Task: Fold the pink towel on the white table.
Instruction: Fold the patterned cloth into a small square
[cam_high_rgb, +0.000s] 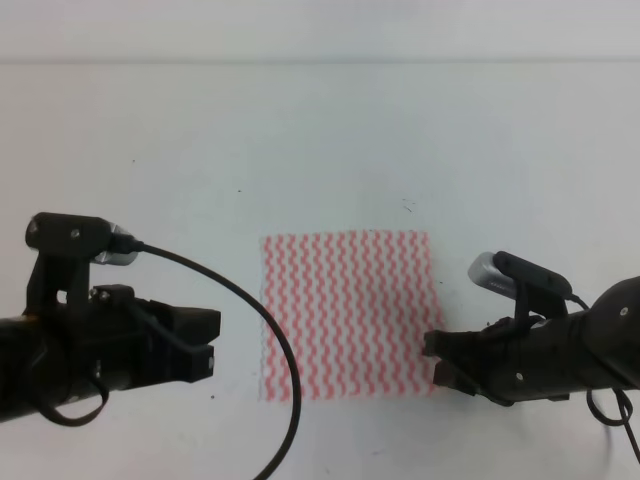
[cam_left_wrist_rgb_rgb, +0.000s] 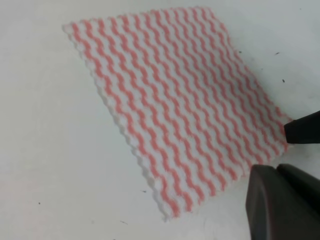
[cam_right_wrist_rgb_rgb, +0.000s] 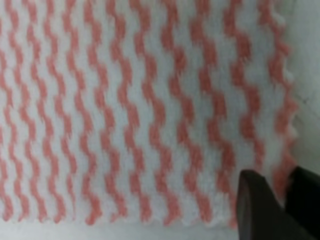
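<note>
Right gripper jaws astride pink towel corner, seen by wrist and exterior views; grip uncertain; left gripper apart, opening unclear.

No text, label, brand, number or sign can be read in any view. The towel carries only wavy stripes, and the table shows what seem to be mere specks.

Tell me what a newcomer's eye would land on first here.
The pink towel, lying flat mid-table, is the only colour on the white table. Next come the two black arms flanking it: the right gripper at the towel's near right corner, the left gripper apart from its left edge.
</note>
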